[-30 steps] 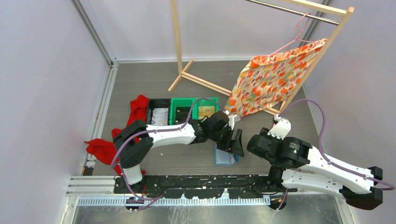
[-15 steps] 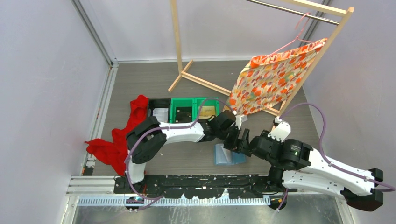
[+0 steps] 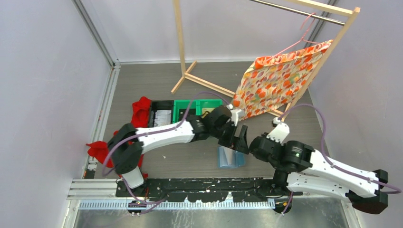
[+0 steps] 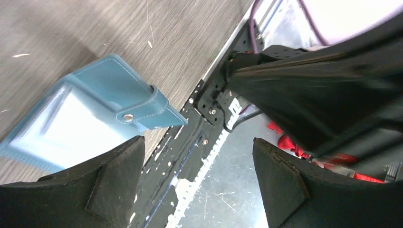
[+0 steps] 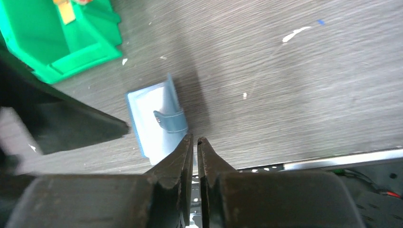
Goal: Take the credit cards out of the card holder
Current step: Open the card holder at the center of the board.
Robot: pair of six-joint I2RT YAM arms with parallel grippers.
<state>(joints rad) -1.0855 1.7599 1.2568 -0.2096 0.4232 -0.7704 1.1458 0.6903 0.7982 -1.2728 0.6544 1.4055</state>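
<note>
Between the two wrists, well above the table, the right gripper had its jaws pinched to a thin slit with nothing in them. The tips sat up in the air, clear of the card holder. The left gripper had its jaws spread wide and empty, and the holder lay off to one side of the gap, not between the fingers.

The holder lay on the wood close to the table's near edge, pale pocket side up. One slate-blue flap stood up along the side nearer the right arm, and the closure tab with its snap was wrapped over that ridge.

The credit cards were not clearly visible. The pale panel could be a card face or just lining.

Handling, as a guess:
- The holder looked light, soft and floppy, so it would likely slide or fold if pushed.
- It probably needs one gripper pinning a flap or the tab while the other pulls.
- The cards should be thin, stiff and slick, best pinched at an exposed edge.

The long axis followed the raised fold, running roughly far to near. The pocket opening's direction couldn't be read. A green bin sat well apart, farther back.
</note>
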